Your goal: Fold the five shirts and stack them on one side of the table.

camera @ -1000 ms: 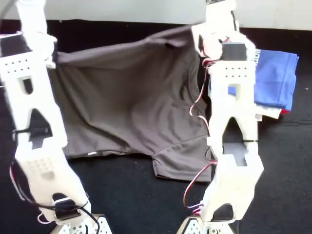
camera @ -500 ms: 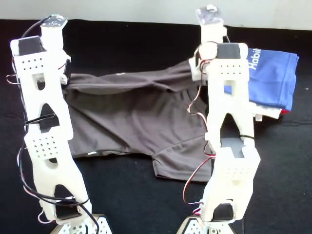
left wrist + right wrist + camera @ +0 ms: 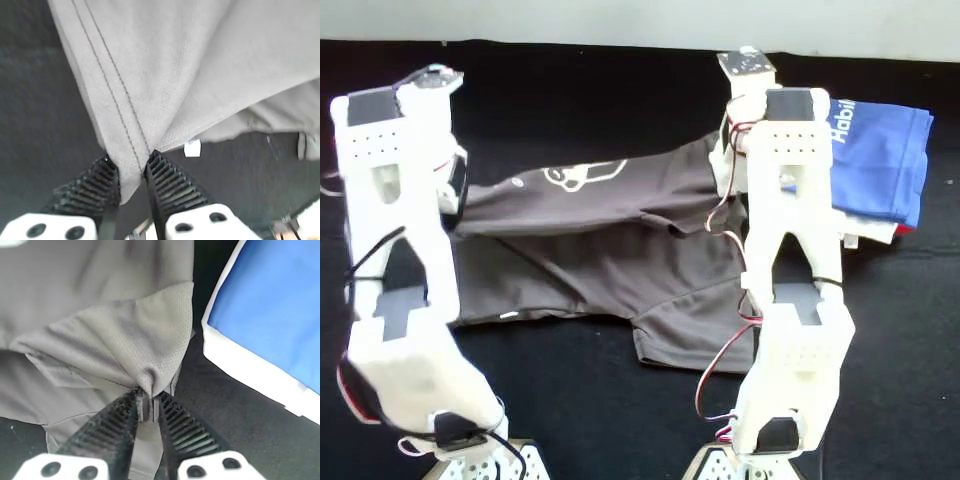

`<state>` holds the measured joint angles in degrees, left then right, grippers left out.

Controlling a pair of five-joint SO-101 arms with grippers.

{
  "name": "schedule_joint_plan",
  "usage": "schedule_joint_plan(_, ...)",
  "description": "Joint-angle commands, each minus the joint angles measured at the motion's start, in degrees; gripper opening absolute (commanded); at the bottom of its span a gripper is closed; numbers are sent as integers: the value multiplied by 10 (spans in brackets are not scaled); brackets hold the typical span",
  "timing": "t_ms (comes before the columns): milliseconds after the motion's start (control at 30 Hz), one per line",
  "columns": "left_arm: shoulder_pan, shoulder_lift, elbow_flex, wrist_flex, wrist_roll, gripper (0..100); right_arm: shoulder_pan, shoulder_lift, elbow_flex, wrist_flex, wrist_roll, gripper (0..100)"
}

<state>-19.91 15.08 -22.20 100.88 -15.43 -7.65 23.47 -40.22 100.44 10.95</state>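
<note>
Drawing grey shirt (image 3: 590, 235) nearer than before, left claw (image 3: 132, 172), right claw (image 3: 147, 407) both clamped on it

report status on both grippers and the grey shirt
Left gripper shut on dark grey mesh shirt edge; right gripper shut on opposite edge. Shirt half-folded. Folded blue shirt alongside, not blocking.

Black surface (image 3: 600, 420). Grey shirt (image 3: 610, 270) lies mid-surface, partly folded over. Folded stack (image 3: 885, 160), blue on top, just beside it.
</note>
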Motion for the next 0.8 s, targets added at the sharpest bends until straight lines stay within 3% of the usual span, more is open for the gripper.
schedule_joint_plan(0, -3, -93, 70, 1, 1, 8, -9, -112, 29, 7, -4, 5)
schedule_joint_plan(400, -4, -119, 253, -48, -1, 8, 24, -392, 500, -101, 40, 5)
schedule_joint_plan(767, -4, -119, 356, -62, -1, 8, 42, -486, 688, -153, 74, 5)
